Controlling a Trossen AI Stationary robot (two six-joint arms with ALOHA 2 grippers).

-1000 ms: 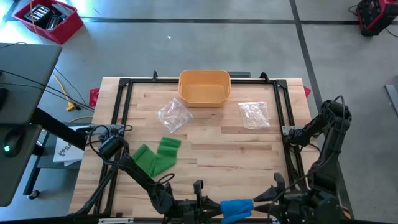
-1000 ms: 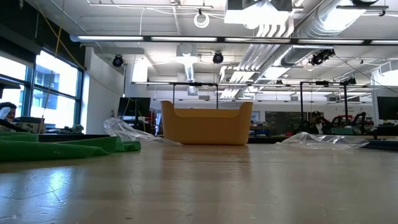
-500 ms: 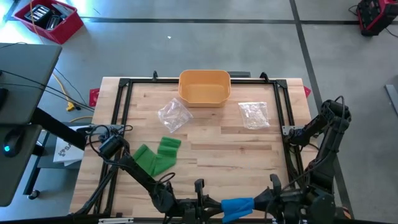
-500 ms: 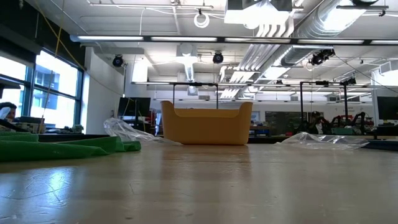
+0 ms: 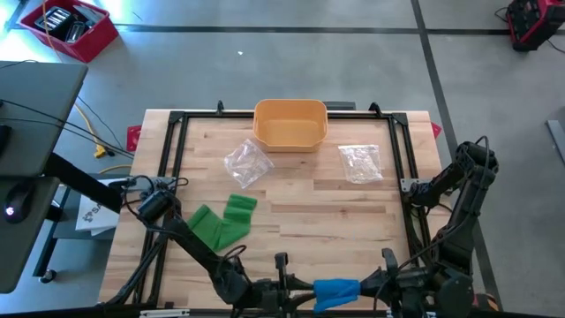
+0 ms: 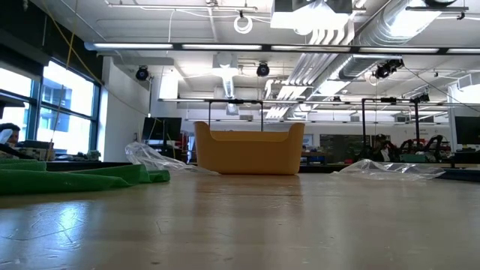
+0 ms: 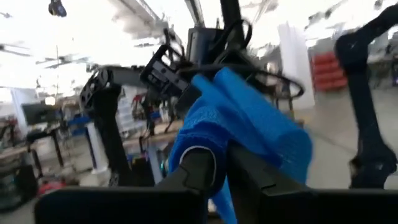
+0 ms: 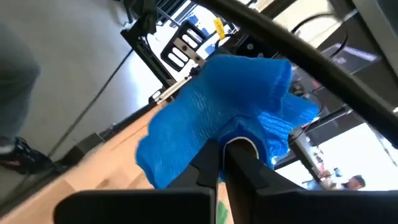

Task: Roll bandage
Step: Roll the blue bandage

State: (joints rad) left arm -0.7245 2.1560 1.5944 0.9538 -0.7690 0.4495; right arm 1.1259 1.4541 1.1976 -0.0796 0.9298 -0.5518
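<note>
The soft blue cloth bandage (image 5: 336, 291) is at 6 o'clock on the light wooden table (image 5: 300, 212), right at the near edge, held up between both arms. The left gripper (image 5: 305, 292) has it from the 9 o'clock side – its dark fingers (image 7: 198, 168) are pinched on the blue cloth in the left wrist view. The right gripper (image 5: 366, 288) has it from the 3 o'clock side, and its fingers (image 8: 239, 152) are squeezed tight on the cloth too.

A floppy green cloth bandage (image 5: 221, 221) lies flat at approx 8 o'clock, well apart from the blue one. A crinkly clear plastic bag (image 5: 246, 162) sits near 11 o'clock, w/ a second clear plastic bag (image 5: 360, 162) at about 2 o'clock. The orange plastic tub (image 5: 290, 124) stands at 12 o'clock – right at the far edge.
</note>
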